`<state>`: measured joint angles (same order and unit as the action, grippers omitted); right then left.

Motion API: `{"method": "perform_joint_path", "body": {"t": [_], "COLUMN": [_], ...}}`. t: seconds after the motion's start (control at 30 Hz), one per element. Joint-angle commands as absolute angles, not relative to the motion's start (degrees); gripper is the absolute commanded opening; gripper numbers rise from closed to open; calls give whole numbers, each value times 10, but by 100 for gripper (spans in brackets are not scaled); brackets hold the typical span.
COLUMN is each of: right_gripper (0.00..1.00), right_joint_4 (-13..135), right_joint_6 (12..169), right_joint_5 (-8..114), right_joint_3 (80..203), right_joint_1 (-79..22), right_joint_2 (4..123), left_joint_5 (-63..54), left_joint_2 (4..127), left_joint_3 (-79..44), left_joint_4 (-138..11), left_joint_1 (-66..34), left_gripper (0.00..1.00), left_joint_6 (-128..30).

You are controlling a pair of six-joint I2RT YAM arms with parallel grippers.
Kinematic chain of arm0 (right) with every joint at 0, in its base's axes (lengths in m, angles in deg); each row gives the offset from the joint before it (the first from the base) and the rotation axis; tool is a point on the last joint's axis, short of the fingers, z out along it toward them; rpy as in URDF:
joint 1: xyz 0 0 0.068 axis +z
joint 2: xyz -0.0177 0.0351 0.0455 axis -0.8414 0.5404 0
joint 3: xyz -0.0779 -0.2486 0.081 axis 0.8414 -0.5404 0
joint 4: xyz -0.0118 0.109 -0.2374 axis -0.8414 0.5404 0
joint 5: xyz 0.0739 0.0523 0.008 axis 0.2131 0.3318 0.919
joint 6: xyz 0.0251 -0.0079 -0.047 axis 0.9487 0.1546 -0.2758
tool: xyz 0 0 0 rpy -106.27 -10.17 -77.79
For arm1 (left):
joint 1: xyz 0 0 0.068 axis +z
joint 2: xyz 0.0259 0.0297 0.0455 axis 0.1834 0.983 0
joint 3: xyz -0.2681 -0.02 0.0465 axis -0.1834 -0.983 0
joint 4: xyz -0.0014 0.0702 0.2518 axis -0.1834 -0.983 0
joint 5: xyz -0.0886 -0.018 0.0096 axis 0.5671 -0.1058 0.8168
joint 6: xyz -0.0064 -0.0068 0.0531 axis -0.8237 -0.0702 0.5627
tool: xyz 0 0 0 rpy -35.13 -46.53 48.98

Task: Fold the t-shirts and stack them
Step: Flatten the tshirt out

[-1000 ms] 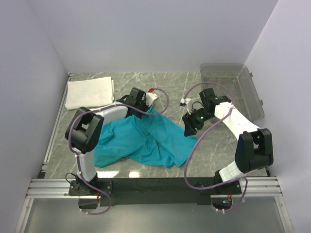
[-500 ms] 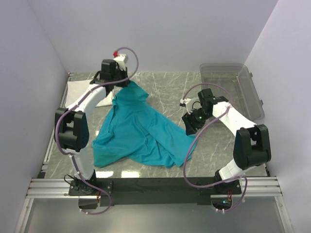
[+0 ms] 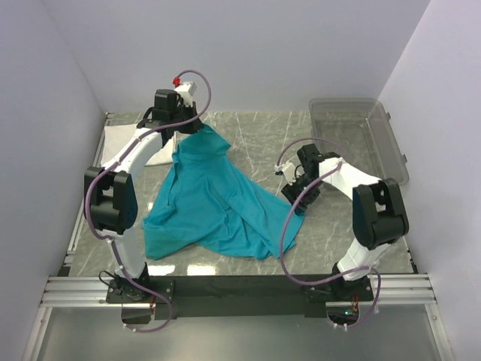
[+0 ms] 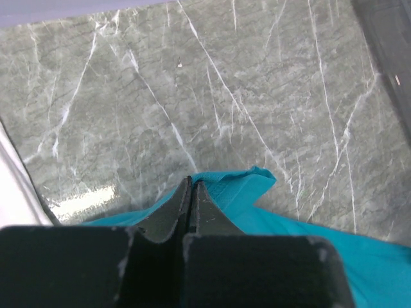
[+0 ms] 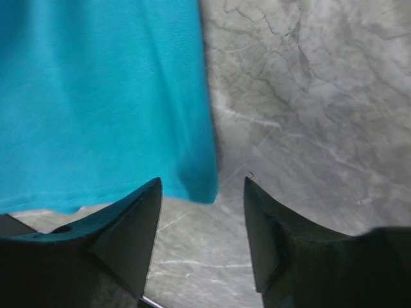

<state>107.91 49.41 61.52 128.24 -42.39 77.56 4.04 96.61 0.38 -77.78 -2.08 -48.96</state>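
The teal t-shirt (image 3: 218, 203) lies crumpled across the marble table, one corner pulled up and away toward the back left. My left gripper (image 3: 192, 129) is shut on that corner; in the left wrist view the fingers (image 4: 191, 183) pinch teal fabric (image 4: 247, 192). A white folded t-shirt (image 3: 119, 137) lies at the back left, partly behind the left arm. My right gripper (image 3: 291, 194) hangs open low over the teal shirt's right edge. In the right wrist view a shirt corner (image 5: 202, 189) lies between the open gripper's (image 5: 202, 183) tips, untouched.
A clear plastic bin (image 3: 361, 124) stands at the back right. Walls close in the table at the back and on both sides. Bare marble (image 5: 308, 96) lies to the right of the teal shirt.
My left gripper has carried the teal corner from the table's middle up toward the back left, stretching the shirt out. The right gripper has moved down, closer to the shirt's right edge.
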Motion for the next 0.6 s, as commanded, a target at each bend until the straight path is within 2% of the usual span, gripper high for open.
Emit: {"method": "perform_joint_path", "body": {"t": [0.0,0.1,0.13,0.2,0.23,0.33,0.57], "right_gripper": [59,45,35,23,14,1,0], "right_joint_4": [1059,1073,1074,1082,1088,1091,1002], "right_joint_6": [495,494,492,487,480,481,547], "right_joint_5": [584,593,594,603,610,605,457], "right_joint_3": [1284,1291,1289,1297,1302,1333,1515], "right_joint_1": [-419,-416,-416,-415,-416,-415,-418], "right_joint_2": [805,814,811,810,813,805,866], "left_joint_5": [61,60,60,58,57,49,-14], "left_joint_2": [967,963,963,963,964,965,992], "left_joint_3": [25,21,20,18,15,12,41], "left_joint_4": [-779,-777,-777,-774,-772,-764,-738], "left_joint_1": [-16,-12,-10,-9,-7,-4,-2], "left_gripper": [1,1,1,1,1,1,1], "left_joint_6": [-495,-493,-494,-494,-497,-502,-512]}}
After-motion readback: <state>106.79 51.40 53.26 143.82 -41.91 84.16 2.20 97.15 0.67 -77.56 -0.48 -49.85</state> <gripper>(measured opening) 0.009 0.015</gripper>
